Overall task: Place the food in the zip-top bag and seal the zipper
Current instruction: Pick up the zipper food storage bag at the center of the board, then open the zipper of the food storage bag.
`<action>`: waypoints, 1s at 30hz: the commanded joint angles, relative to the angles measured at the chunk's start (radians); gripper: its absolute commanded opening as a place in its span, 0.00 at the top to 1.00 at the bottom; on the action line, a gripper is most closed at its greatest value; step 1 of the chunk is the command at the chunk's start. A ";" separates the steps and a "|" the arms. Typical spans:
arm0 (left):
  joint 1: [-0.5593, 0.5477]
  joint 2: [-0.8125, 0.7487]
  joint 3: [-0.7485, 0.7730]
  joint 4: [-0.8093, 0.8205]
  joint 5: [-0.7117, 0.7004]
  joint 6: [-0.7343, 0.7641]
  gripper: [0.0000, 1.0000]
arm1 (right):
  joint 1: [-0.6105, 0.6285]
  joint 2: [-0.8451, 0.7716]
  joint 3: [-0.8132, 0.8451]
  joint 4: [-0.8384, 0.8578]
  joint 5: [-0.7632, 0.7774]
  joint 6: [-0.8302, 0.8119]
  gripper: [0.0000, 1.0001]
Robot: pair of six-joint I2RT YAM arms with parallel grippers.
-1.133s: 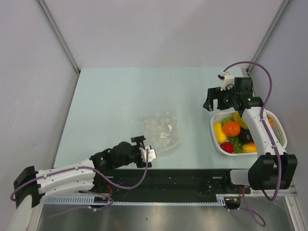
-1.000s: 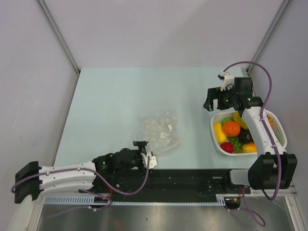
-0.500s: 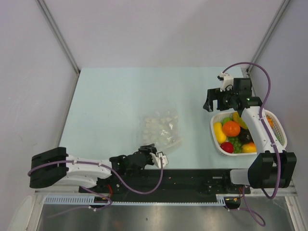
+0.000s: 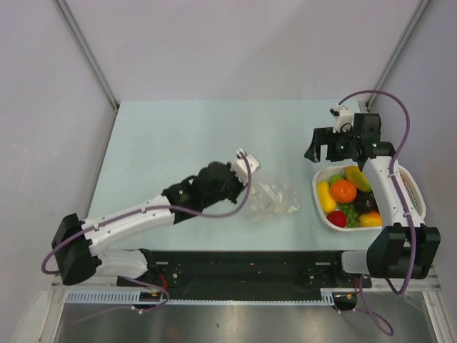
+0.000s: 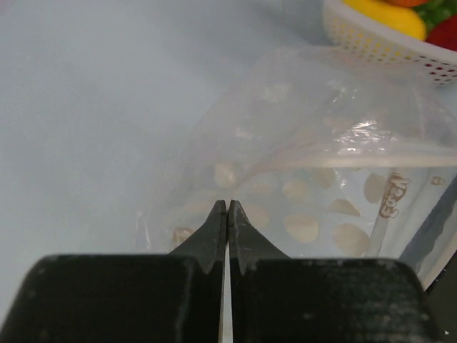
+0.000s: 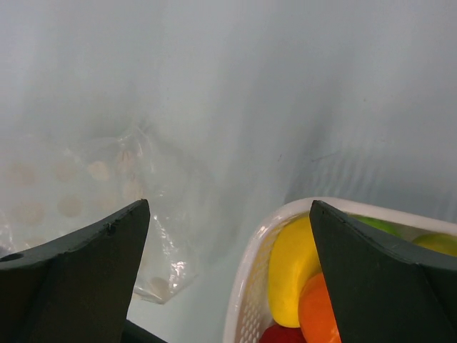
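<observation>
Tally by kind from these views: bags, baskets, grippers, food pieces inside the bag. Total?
zip-top bag: 1
basket: 1
grippers: 2 (left gripper, right gripper)
food inside the bag: 0; every piece in view sits in the basket
Total: 4

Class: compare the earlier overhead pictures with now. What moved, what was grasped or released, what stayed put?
The left end effector swung from the near edge out to the bag and now seems shut on its edge. The bag slid right, toward the basket. The right end effector stayed open by the basket's far rim, barely shifting; the food stayed in the basket.
</observation>
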 commanded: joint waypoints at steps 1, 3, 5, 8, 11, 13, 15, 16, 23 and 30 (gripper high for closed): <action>0.197 0.060 0.163 -0.241 0.143 -0.247 1.00 | -0.033 0.007 0.100 -0.001 -0.075 0.030 0.00; 0.276 0.049 0.231 -0.261 0.128 -0.274 1.00 | -0.033 0.005 0.118 -0.001 -0.091 0.030 0.00; 0.314 0.017 0.272 -0.308 0.061 -0.287 1.00 | -0.033 0.010 0.127 0.002 -0.120 0.038 0.00; 0.326 -0.041 0.263 -0.370 0.012 -0.320 1.00 | -0.028 0.021 0.135 0.010 -0.191 0.067 0.00; 0.325 -0.050 0.220 -0.413 0.082 -0.386 1.00 | -0.004 0.028 0.109 0.040 -0.264 0.103 0.00; 0.322 -0.026 0.214 -0.426 0.149 -0.466 1.00 | 0.016 0.037 0.081 0.068 -0.317 0.125 0.00; 0.322 0.038 0.225 -0.422 0.206 -0.550 1.00 | 0.050 0.048 0.066 0.090 -0.360 0.162 0.00; 0.320 0.061 0.228 -0.405 0.223 -0.576 1.00 | 0.058 0.050 0.048 0.097 -0.396 0.174 0.00; 0.322 0.223 0.274 -0.260 0.315 -0.754 1.00 | 0.179 0.093 -0.044 0.174 -0.369 0.263 0.00; 0.325 0.233 0.274 -0.195 0.380 -0.825 1.00 | 0.295 0.175 -0.048 0.217 -0.199 0.297 0.00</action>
